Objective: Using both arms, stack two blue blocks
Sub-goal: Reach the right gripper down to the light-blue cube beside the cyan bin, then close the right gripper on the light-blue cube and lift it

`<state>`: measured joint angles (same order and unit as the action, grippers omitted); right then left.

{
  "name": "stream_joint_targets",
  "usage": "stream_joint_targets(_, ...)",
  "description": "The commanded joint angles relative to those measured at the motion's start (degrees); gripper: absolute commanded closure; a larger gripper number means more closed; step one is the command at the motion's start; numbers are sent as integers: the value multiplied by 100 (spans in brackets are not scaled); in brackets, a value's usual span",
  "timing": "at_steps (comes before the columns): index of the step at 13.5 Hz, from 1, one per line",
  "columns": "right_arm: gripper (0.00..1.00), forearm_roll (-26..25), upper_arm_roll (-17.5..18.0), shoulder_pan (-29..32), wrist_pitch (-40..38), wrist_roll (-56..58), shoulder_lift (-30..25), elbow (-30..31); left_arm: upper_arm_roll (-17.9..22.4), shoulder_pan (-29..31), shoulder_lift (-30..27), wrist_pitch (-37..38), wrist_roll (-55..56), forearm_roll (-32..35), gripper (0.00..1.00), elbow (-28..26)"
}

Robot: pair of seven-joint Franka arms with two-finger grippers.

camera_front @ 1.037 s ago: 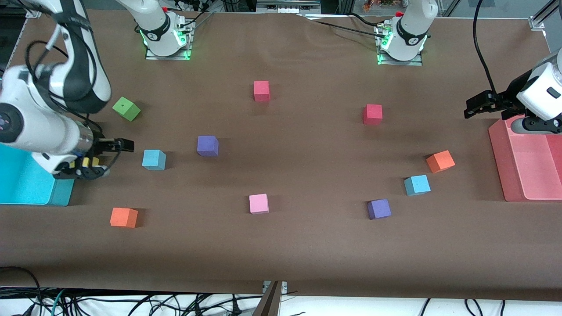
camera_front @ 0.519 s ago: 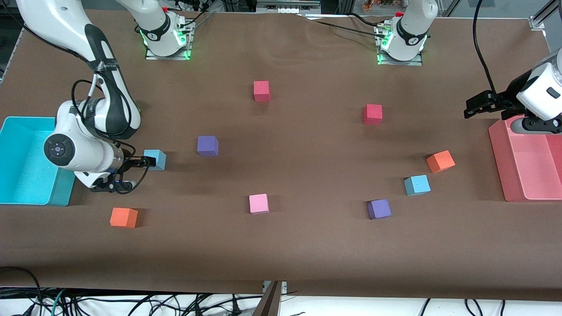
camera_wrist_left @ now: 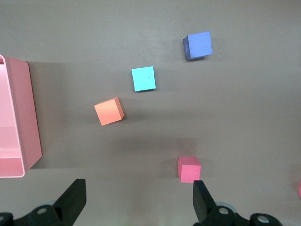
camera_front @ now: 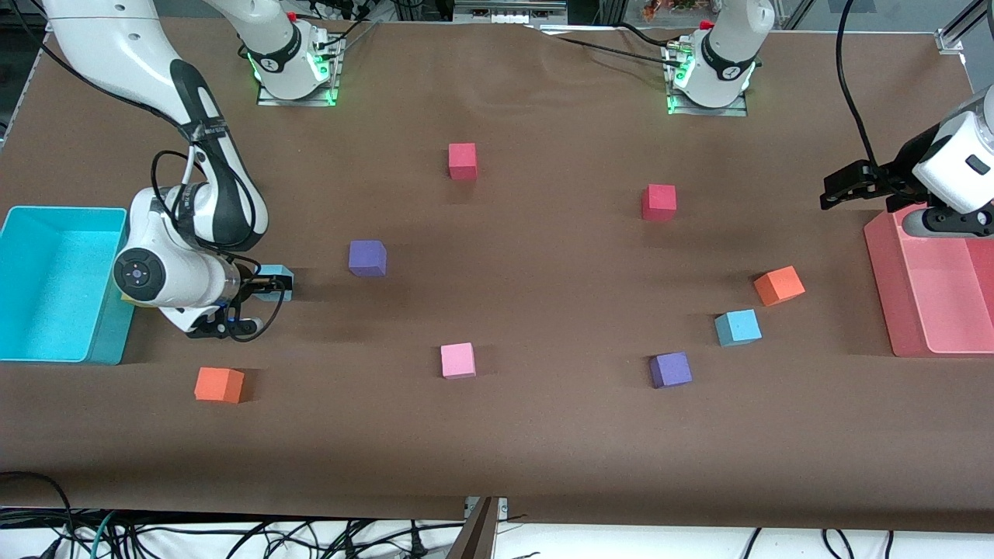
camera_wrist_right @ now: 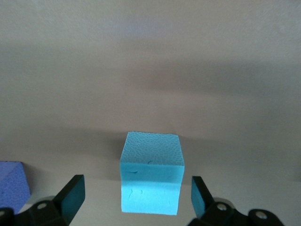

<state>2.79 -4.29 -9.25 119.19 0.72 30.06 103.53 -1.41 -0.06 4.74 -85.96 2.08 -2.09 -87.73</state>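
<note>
While one blue block sits at the middle left of the front view, partly covered by the right gripper, it is seen in the right wrist view between the spread fingers, which are not closed on it. A purple cube is found just to that block's right, and a turquoise bin at the frame's left edge. The second blue block is placed at the lower right, between an orange cube and another purple cube. At the right edge, the left gripper is held wide open and empty over the table beside a pink bin.
</note>
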Motion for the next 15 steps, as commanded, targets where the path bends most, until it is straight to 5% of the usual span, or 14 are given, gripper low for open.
stream_joint_targets(1, 0, 72, -1, -6, 60, -2, 131, 53, 1, -2, -70, -35, 64, 33, 0, -86)
stream_joint_targets(4, 3, 72, -1, 20, 43, -28, 237, 45, -8, -2, -70, -35, 64, 33, 0, -86)
stream_joint_targets(5, 23, 72, -1, 29, 8, -28, 246, 27, 1, -2, -70, -35, 64, 33, 0, -86)
stream_joint_targets(6, 64, 72, -1, 20, -18, -37, 246, 10, 1, -2, -70, -35, 64, 33, 0, -86)
stream_joint_targets(7, 92, 72, -1, 3, -19, -37, 246, 10, 1, -2, -70, -35, 64, 33, 0, -86)
stream_joint_targets(8, 100, 72, -1, 20, -45, -28, 246, 10, -8, -2, -70, -35, 64, 33, 0, -86)
stream_joint_targets(12, 100, 55, -1, -15, -150, 16, 228, -148, 1, -2, -70, -35, 64, 33, 0, -86)
stream_joint_targets(15, 100, 55, -1, -295, -1113, -63, 245, -1102, 1, 6, -70, -35, 64, 33, 0, -86)
